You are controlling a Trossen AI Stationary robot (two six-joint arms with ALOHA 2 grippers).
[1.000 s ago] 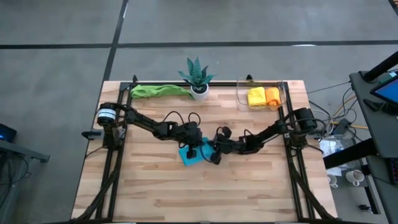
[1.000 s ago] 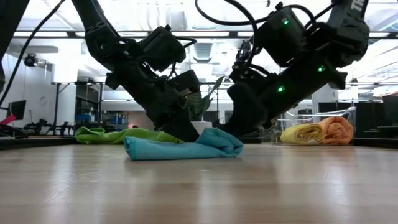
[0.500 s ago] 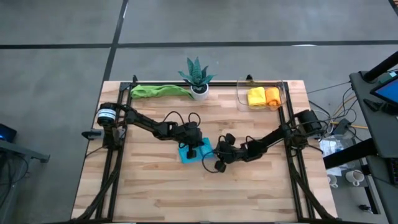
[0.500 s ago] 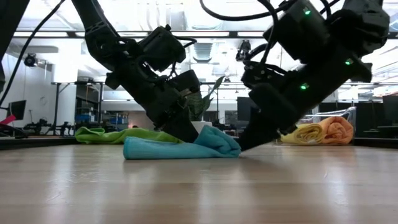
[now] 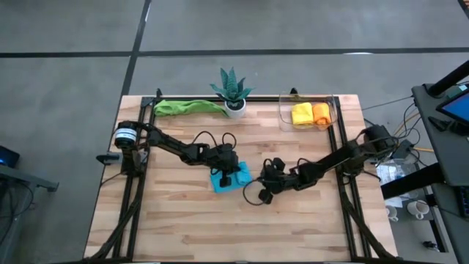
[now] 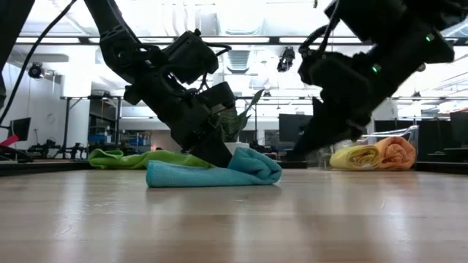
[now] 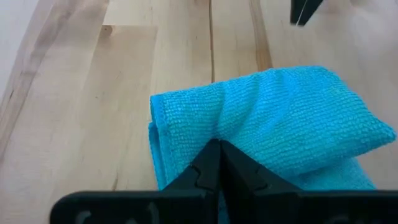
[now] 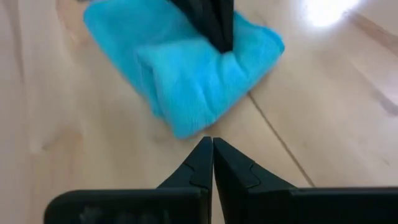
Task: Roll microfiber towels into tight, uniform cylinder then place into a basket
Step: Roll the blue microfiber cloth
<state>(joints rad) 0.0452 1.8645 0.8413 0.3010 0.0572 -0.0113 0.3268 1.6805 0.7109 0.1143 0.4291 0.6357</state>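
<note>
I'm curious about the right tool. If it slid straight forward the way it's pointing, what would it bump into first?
Most likely the light blue towel. The right tool, shut, points at its near edge across a strip of bare table, with the left tool pressing on the towel beyond it.

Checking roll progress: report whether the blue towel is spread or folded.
Folded, loosely bunched: the blue towel shows doubled layers under the shut left gripper.

The high camera looks straight down on the whole pale wooden slatted table [image 5: 183,220] from well above. The low camera sits at table-top height at the near edge, facing level across toward the far room. Each wrist camera looks forward past its own arm's fingers, close to the surface. All four views share the folded light blue microfiber towel [image 5: 230,178] [image 6: 212,171] [image 7: 273,118] [image 8: 186,68] at mid-table.
</note>
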